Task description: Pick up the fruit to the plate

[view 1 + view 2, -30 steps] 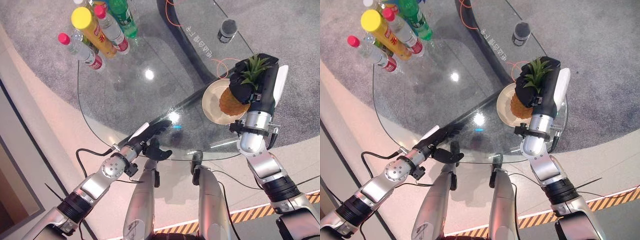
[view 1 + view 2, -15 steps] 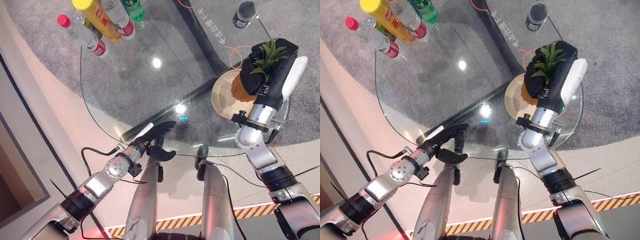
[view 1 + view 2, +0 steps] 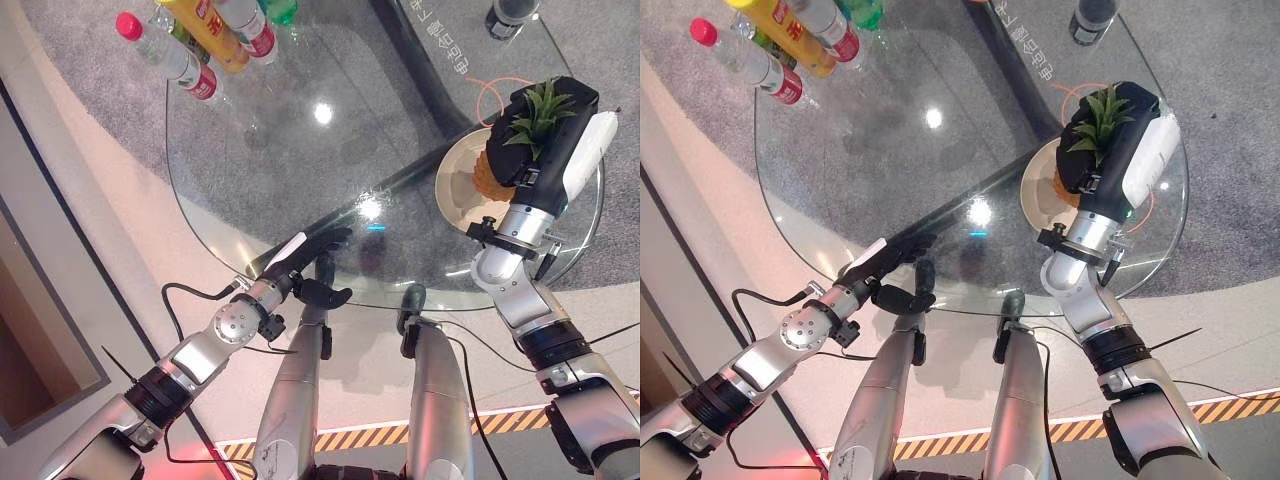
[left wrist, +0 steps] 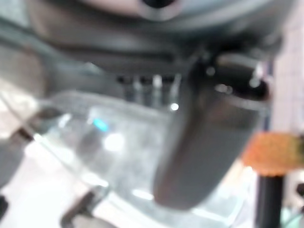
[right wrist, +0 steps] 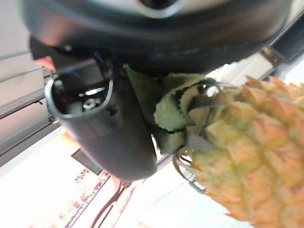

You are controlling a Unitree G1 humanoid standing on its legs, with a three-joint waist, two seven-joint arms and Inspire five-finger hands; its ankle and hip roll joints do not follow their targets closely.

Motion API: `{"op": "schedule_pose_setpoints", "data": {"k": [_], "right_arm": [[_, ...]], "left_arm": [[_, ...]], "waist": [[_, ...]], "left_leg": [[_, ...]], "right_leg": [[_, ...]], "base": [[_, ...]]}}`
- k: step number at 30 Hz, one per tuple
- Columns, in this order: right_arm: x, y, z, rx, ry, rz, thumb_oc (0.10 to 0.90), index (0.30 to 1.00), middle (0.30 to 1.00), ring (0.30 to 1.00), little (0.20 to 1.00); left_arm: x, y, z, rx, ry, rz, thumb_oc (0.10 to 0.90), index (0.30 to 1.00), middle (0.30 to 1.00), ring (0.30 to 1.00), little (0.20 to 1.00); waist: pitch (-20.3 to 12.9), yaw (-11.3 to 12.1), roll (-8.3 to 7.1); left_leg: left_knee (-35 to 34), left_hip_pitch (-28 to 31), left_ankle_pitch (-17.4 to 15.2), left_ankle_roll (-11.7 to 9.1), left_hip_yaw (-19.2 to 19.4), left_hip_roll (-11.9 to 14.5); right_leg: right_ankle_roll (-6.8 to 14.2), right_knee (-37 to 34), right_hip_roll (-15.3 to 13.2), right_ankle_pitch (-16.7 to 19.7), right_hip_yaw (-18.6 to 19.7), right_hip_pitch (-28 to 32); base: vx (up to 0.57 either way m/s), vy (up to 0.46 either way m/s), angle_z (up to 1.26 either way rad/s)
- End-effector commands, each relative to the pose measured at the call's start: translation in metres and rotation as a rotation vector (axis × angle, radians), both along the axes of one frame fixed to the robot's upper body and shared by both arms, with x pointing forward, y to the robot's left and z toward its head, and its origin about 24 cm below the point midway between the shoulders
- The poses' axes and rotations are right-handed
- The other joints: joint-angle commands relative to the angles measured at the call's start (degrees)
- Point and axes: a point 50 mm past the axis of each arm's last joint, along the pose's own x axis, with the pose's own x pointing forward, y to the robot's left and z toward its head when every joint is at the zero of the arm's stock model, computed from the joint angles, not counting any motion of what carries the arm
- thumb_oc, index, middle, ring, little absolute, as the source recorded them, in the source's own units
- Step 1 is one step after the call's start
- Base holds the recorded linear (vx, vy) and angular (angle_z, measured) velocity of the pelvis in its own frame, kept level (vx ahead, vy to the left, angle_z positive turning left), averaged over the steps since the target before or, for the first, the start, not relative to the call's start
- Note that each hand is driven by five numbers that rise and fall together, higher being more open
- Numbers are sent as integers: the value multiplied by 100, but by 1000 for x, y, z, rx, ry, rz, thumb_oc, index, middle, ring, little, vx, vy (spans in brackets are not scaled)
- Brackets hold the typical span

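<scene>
Fingers of right hand (image 3: 548, 140) curled round pineapple (image 3: 497, 173) at its leafy crown, fruit held over plate (image 3: 457, 187) on glass table (image 3: 300, 150), left hand (image 3: 305, 262) relaxed with straight fingers at table's near edge, bottles (image 3: 205, 40) at far side.

A round glass table (image 3: 270, 170) stands on grey carpet (image 3: 100, 90) beside pale flooring (image 3: 120, 290).
</scene>
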Motion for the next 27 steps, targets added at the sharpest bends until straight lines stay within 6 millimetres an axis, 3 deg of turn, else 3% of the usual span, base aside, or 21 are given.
{"op": "schedule_pose_setpoints", "data": {"k": [1,11,18,27], "right_arm": [[-14,6,65,-56,-376,51,100,300,300,300,200],[-3,-4,49,-26,-314,23,100,300,300,300,200],[-1,-12,50,23,-384,-36,100,300,300,300,200],[1,-5,51,33,-401,-18,100,300,300,300,200]], "left_arm": [[-8,-22,22,-109,-106,-108,800,900,900,900,900],[-5,-26,24,-107,-119,-115,800,900,900,900,900],[-4,-30,25,-111,-111,-144,800,900,900,900,900],[-5,-38,25,-123,-128,-147,800,900,900,900,900]], "waist": [[-140,-156,90],[-140,-116,170],[-140,-73,269],[-140,-80,345]], "left_leg": [[1428,-109,-1165,344,258,-409],[1429,-246,-1161,354,237,-440],[1380,-373,-1095,343,218,-470],[1298,-479,-1032,350,217,-497]], "right_leg": [[194,-1327,153,1355,-465,268],[173,-1289,148,1369,-481,97],[174,-1275,130,1401,-512,-44],[158,-1293,156,1425,-485,-199]], "base": [[0,0,0],[-1,-4,1],[-4,-2,0],[0,0,0]]}}
